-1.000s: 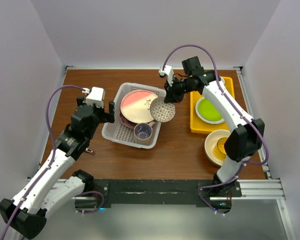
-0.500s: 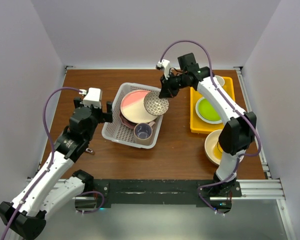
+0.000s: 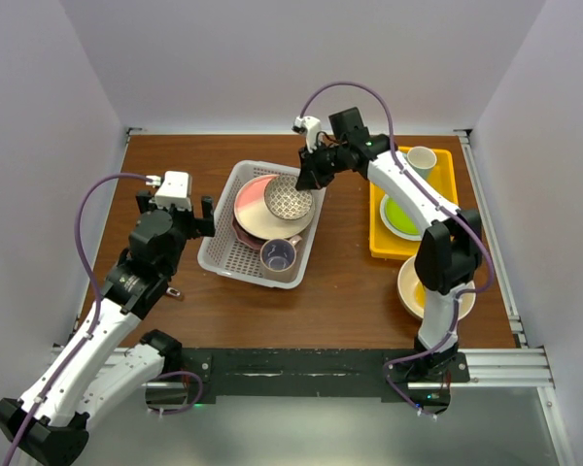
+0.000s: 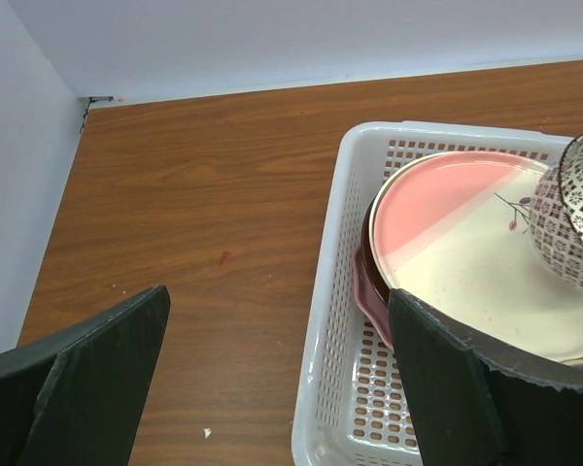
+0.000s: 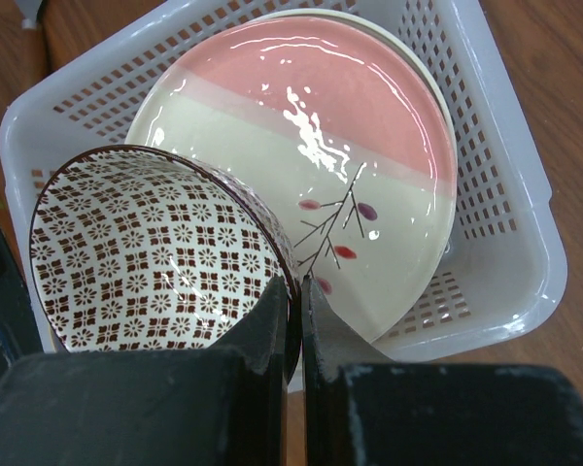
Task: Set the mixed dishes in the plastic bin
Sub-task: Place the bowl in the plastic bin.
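The white lattice plastic bin (image 3: 223,254) holds a pink-and-cream plate (image 3: 250,208) on a dark pink dish, and a mug (image 3: 278,256) at its near end. My right gripper (image 3: 309,181) is shut on the rim of the small patterned bowl (image 3: 289,201), holding it tilted over the plate; the wrist view shows the bowl (image 5: 146,248), the plate (image 5: 330,146) and the bin (image 5: 510,194). My left gripper (image 3: 178,216) is open and empty, left of the bin (image 4: 335,320). A large cream bowl (image 3: 416,287) with a yellow mug inside sits near right.
A flat yellow tray (image 3: 449,170) at the right carries a plate with a green centre (image 3: 400,214) and a cream mug (image 3: 422,159). White walls close in the brown table (image 3: 175,155) on three sides.
My right gripper has carried the patterned bowl leftward from the bin's right edge to over the pink-and-cream plate. My left gripper has drifted slightly left and back from the bin.
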Motion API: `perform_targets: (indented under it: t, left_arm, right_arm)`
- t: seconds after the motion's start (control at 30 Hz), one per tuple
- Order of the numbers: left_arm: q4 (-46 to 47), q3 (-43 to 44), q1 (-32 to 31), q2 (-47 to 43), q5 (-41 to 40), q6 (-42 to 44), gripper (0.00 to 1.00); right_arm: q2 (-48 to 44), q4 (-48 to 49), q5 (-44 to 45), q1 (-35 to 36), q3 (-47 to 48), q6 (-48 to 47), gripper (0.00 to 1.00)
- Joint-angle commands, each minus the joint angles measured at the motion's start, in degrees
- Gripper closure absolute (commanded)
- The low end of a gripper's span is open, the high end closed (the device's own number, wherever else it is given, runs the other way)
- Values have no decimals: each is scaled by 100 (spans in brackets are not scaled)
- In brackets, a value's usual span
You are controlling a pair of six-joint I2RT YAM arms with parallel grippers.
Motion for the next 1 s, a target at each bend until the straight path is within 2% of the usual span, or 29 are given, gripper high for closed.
perform_targets:
  t: [0.0,0.13,0.37,0.77,0.97]
  left_arm:
    - [314,-87,35,-47,-131,-84,0]
    - [323,-87,35,-47,-131,-76,0]
    - [323,-87,35,-47,-131,-76,0]
    - [314,-96,35,-73,-122,-84,0]
    - [323,-87,35,-82,-122,-76,0]
  right_arm:
    - [-22,622,347,173,335,667,100]
    - [84,683,857,287,371,835,100]
    - [181,701,1051,384,388,879,100]
    - [242,657,1148,437,432,897,82]
    - [225,657,1157,454,423,897,78]
